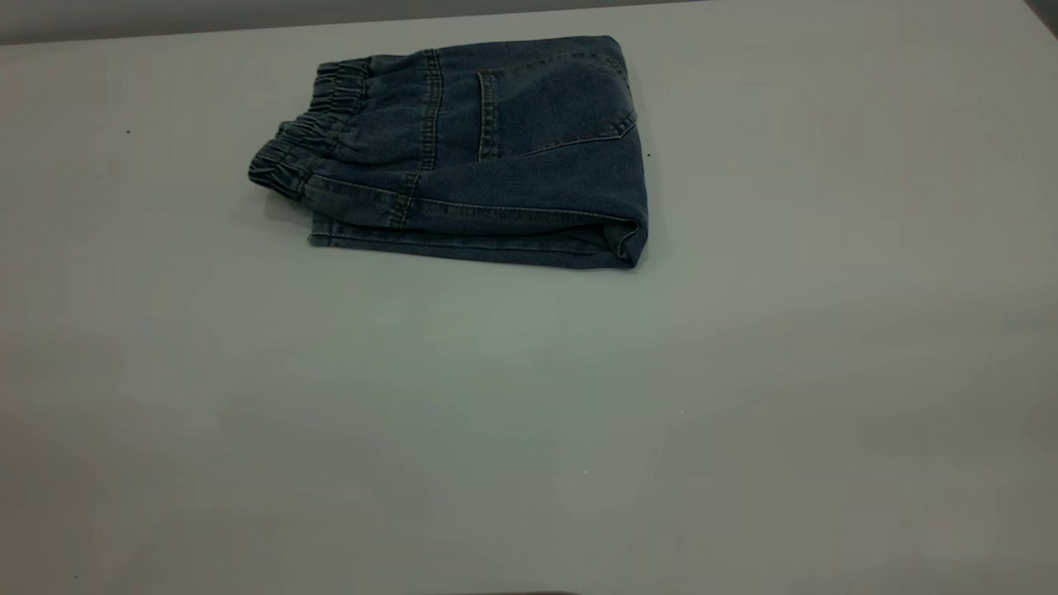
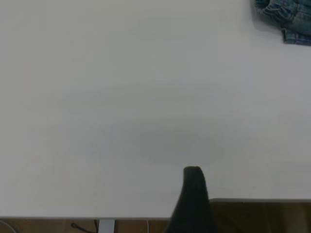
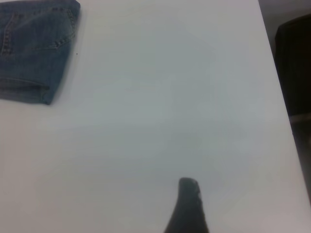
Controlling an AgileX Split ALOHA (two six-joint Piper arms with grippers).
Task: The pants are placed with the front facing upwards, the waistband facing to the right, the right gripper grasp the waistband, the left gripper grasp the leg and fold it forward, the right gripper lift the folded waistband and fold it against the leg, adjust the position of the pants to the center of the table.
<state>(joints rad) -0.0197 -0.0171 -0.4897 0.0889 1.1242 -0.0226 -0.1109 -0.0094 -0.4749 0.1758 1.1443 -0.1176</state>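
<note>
The pants (image 1: 496, 157) lie folded into a compact blue denim bundle on the far middle of the table (image 1: 529, 430), a back pocket facing up. The ruffled waistband (image 1: 302, 136) points to the left, and the fold edge runs along the right side. Neither gripper appears in the exterior view. The left wrist view shows a dark part of my left gripper (image 2: 193, 204) above the near table edge, far from the pants (image 2: 286, 19). In the right wrist view, my right gripper (image 3: 188, 208) hovers over bare table, well away from the pants (image 3: 34, 48).
The table's near edge (image 2: 252, 199) shows in the left wrist view, with brown floor beyond it. In the right wrist view the table's side edge (image 3: 282, 121) runs past a dark object (image 3: 294, 63) off the table.
</note>
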